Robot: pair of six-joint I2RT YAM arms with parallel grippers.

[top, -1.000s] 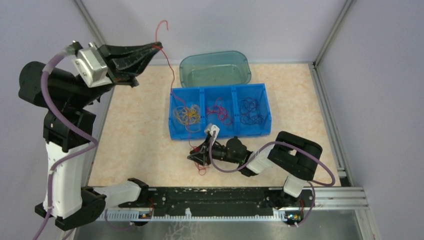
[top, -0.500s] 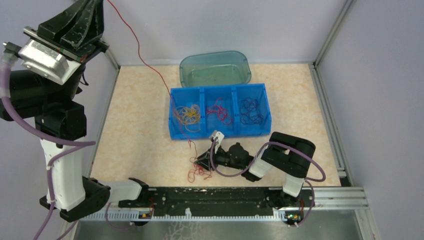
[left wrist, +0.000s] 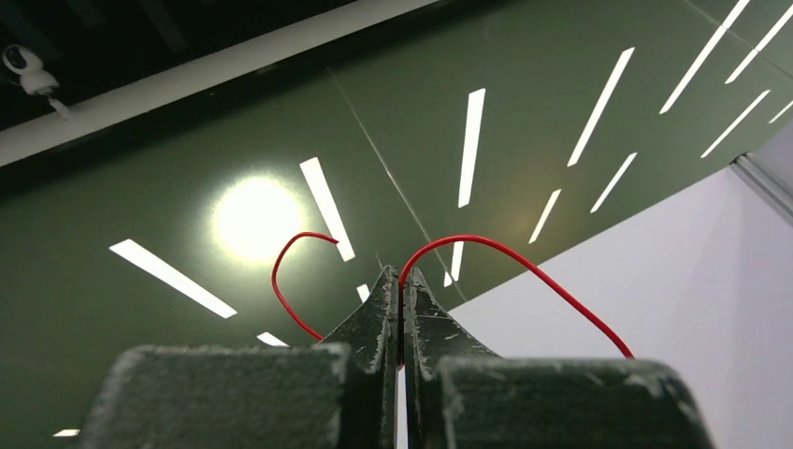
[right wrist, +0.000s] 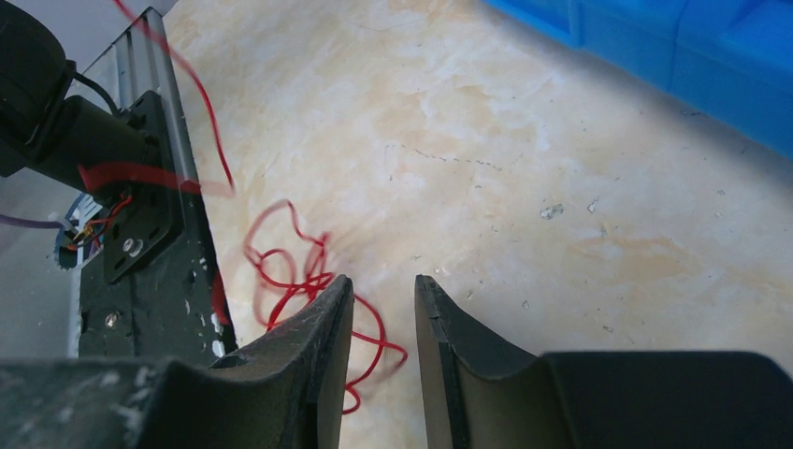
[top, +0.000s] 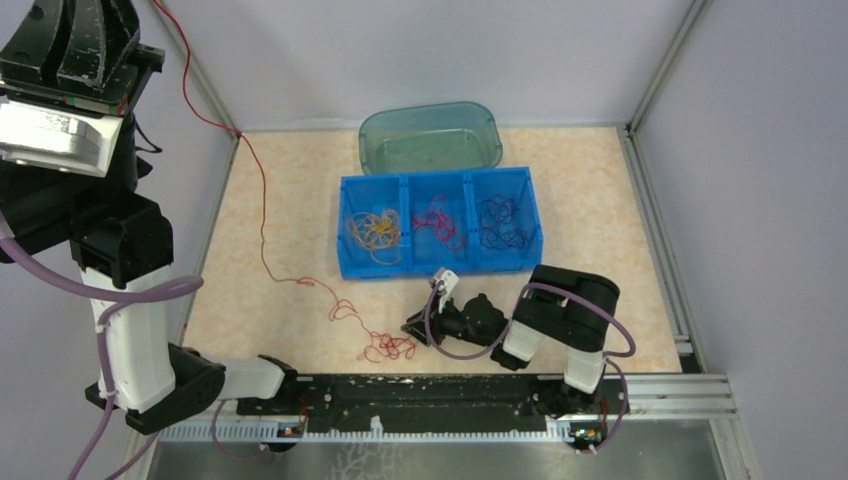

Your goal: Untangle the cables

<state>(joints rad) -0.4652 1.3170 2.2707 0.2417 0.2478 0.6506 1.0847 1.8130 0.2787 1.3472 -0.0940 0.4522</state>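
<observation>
**Top external: red cable strung from the raised left arm to a coil by the right end effector**

The red cable (top: 262, 230) slants down from the left end effector (left wrist: 400, 292), which is raised high at the far left. It drops onto the surface (top: 290, 190) and ends in a loose coil (top: 385, 347) near the front rail. Its long axis runs far-left to near-centre, well clear of the tray (top: 440, 185). The left jaws are pressed together, pinching the cable just short of its free tip. The right end effector (right wrist: 383, 290) sits low just right of the coil, its jaws partly spread with nothing between them. It is much the nearer arm to that end. The other cables lie sorted in the tray: yellow (top: 373, 230), red (top: 437, 222) and dark (top: 503, 222). The strand probably belongs in the middle compartment.
</observation>
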